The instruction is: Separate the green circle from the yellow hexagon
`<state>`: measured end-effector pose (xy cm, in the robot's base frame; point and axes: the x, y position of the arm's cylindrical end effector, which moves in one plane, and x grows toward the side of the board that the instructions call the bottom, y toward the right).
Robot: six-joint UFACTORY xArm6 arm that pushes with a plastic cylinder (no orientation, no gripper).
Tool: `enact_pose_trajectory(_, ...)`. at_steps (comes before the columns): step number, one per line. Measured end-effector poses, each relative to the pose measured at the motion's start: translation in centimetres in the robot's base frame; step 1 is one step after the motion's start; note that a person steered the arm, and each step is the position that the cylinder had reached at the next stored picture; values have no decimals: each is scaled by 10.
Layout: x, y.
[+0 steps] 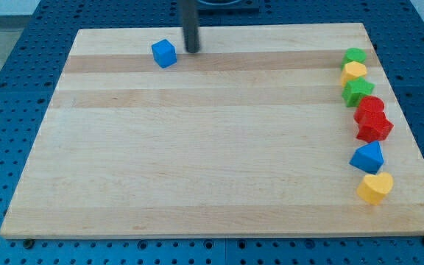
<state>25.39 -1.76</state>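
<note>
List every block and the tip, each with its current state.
my tip: on the board near the view's top, just right of the blue cube, gap between them
blue cube: alone, upright
green circle: touching yellow hexagon
yellow hexagon: wedged between two green blocks
green star: touching hexagon
red blocks: two, pressed together
blue triangle: apart
yellow heart: apart

- You have two green blocks: one (355,55), shape unclear, and a star (358,90).
- Two yellow: a hexagon (354,71) and a heart (375,188).
- Two red (369,107) (375,127).
- Two blue: a cube (164,53) and a triangle (367,157).
</note>
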Motion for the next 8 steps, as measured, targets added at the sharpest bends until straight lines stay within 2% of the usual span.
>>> enact_pose_trajectory(2, 0, 234)
enact_pose_trajectory(3, -4, 334)
enact_pose_trajectory(4, -4, 344)
enact_pose_trajectory(5, 48, 345)
enact_pose_trajectory(7, 57, 343)
enact_pose_trajectory(8, 55, 307)
